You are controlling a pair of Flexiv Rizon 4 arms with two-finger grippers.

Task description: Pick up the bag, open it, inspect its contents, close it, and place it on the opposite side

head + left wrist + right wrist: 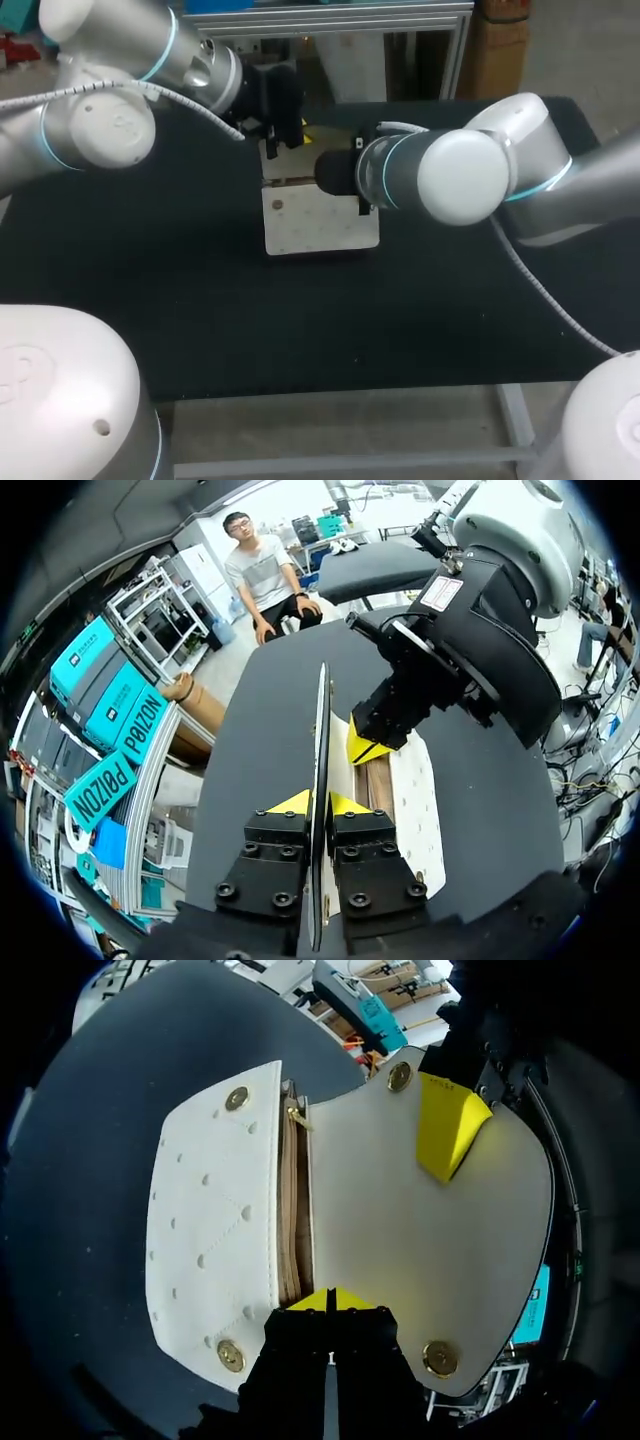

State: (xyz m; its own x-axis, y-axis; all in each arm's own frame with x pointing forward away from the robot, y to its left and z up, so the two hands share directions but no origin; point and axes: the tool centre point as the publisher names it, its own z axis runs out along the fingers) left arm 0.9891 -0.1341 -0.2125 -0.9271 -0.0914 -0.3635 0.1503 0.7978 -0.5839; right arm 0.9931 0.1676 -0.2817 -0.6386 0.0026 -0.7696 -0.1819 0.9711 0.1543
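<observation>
Bag (320, 225) open over the counter (200, 320), both tools at it.
The white bag was held up near the middle of the black counter. In the head view its long axis ran left to right, with the quilted body on the near side and the mouth (295, 1210) along the far edge. The flap (400, 1230) stood lifted off the body, edge-on in the left wrist view. The left tool (318, 805) was clamped on the flap's rim, one yellow tip on each face. The right tool (330, 1300) sat at one end of the mouth, where body and flap meet, its tips drawn almost together. Whether they pinched the bag's edge could not be told.
</observation>
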